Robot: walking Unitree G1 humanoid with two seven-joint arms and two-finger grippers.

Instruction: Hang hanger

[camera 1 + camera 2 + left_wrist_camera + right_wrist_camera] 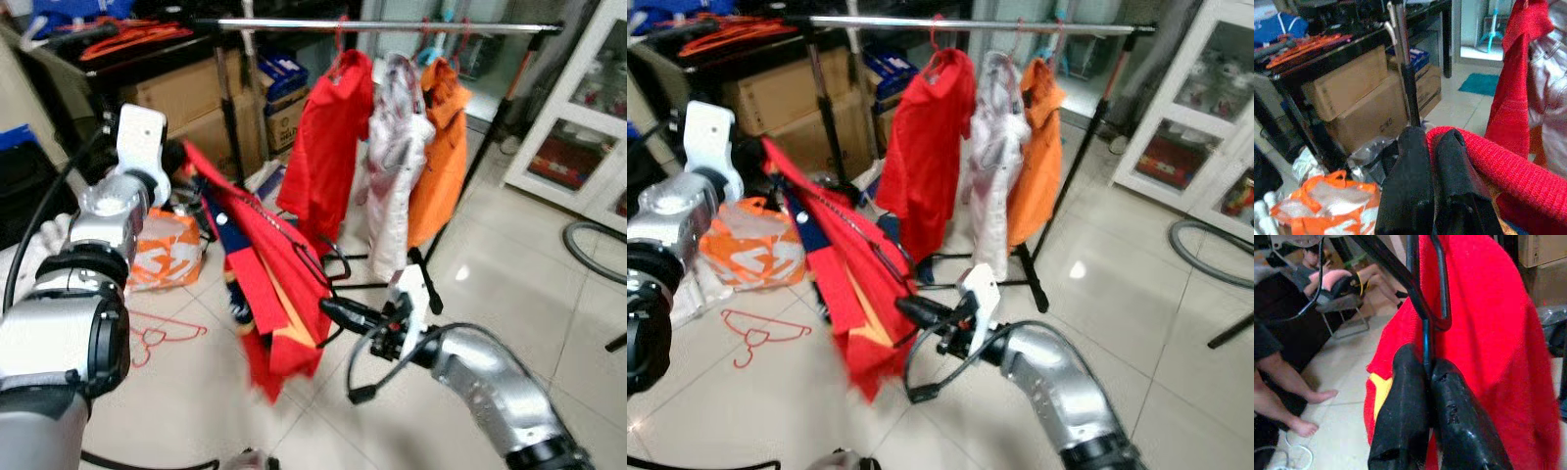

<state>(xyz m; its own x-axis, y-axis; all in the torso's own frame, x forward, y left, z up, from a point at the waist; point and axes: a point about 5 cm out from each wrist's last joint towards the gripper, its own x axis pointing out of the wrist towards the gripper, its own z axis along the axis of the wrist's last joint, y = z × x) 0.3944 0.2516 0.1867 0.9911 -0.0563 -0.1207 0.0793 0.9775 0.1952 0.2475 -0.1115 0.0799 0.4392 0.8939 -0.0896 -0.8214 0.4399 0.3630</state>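
A red knitted garment [265,284] with a yellow patch hangs beside a black wire hanger [294,240], held slantwise in the air between my arms. My left gripper [179,157] is shut on the garment's upper corner; the red knit [1508,171] lies against its fingers [1405,186]. Lower down, my right gripper [328,308] is shut on the hanger's black wire [1425,333] just below its hook. The chrome rail [392,24] runs across the top behind them, carrying a red [328,137], a white [397,166] and an orange garment [441,157].
Cardboard boxes [196,108] stand under a dark table at the back left. An orange bag [167,250] and a red hanger [162,333] lie on the tiled floor. A white cabinet [588,117] stands at right. A person's bare legs [1283,377] are nearby.
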